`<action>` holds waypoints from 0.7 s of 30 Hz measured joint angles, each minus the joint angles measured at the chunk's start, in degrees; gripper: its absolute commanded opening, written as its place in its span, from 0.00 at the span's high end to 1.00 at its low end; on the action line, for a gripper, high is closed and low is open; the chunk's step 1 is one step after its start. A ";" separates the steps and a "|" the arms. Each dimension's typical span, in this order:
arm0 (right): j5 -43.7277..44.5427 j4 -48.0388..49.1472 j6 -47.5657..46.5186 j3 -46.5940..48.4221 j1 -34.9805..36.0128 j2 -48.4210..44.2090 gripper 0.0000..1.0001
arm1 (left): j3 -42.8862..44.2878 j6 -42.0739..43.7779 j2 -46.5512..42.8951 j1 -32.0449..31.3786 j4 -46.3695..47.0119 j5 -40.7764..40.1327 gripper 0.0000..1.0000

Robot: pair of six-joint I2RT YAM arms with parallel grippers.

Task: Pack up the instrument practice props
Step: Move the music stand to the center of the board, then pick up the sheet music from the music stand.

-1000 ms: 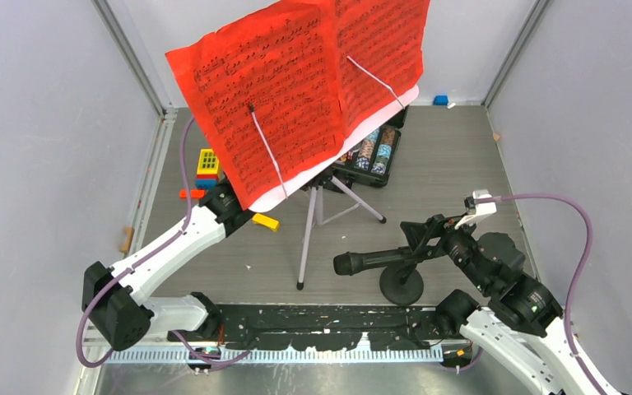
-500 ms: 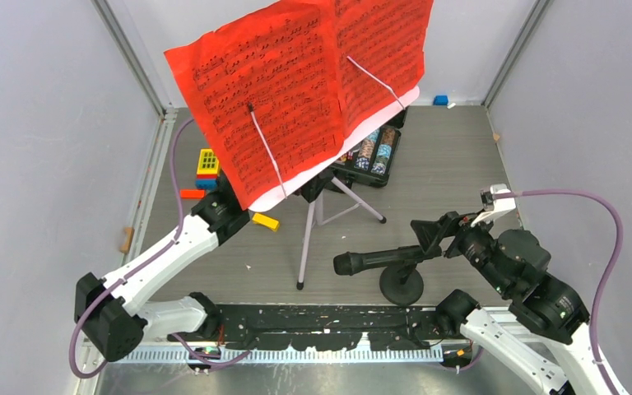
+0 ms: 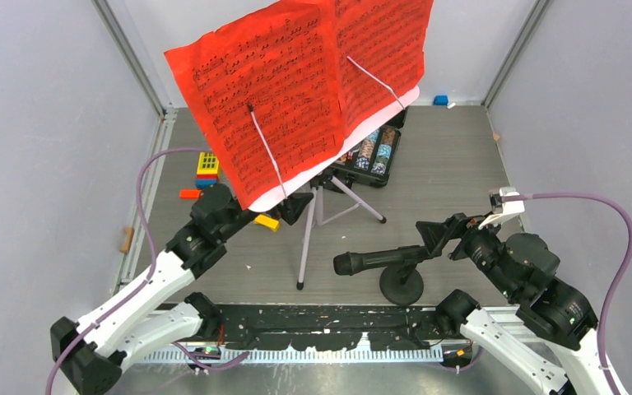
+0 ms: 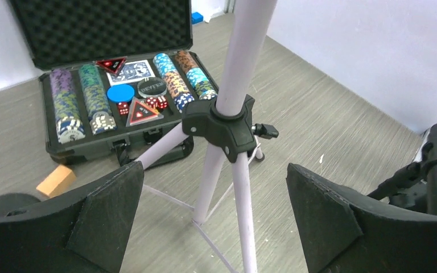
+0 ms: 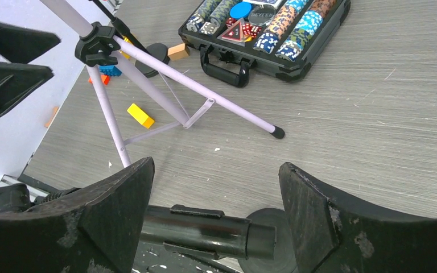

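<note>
The red sheet-music pages (image 3: pixel 296 82) lie on the white music rack (image 3: pixel 292 193), which stands on silver tripod legs (image 3: pixel 306 247). My left gripper (image 3: pixel 295 207) is open just under the rack. In the left wrist view, my left gripper (image 4: pixel 214 166) faces the black tripod hub (image 4: pixel 225 122), and a leg (image 4: pixel 243 216) runs down through the gap untouched. A black microphone (image 3: pixel 370 262) sits tilted on its round base (image 3: pixel 401 284). My right gripper (image 3: pixel 429 237) is open at its rear end. The microphone (image 5: pixel 205 230) lies below and between the right gripper's (image 5: pixel 215 165) wide fingers, apart from both.
The open black case of poker chips (image 3: pixel 374 152) lies behind the tripod. A yellow block (image 3: pixel 266 221) and stacked toy blocks (image 3: pixel 206 169) lie at the left. Another round black base (image 5: pixel 152 57) with a pole stands beyond the tripod. Grey walls close in on both sides.
My left gripper has opened wide and drawn back, from behind the pages to the tripod hub. My right gripper has drawn back slightly to the right, off the microphone.
</note>
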 measured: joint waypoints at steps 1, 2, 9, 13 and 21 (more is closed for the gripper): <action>0.37 0.00 0.15 0.02 0.00 0.00 0.14 | -0.70 -0.92 -1.66 0.00 -0.55 -0.85 0.00; 0.63 -0.02 0.26 0.15 0.00 0.00 0.14 | -1.36 -2.47 -3.34 -0.02 -1.20 -2.19 0.00; 4.57 0.31 0.74 4.09 0.00 0.02 0.14 | -2.21 -19.23 -17.09 0.00 -21.18 -16.39 0.00; 6.43 1.51 0.04 5.09 0.00 0.00 0.14 | -1.75 -27.28 -24.59 0.00 -34.75 -20.87 0.00; 6.71 4.26 -0.94 5.16 0.00 0.70 0.14 | 11.65 -33.31 -31.26 0.00 -50.80 -25.05 0.00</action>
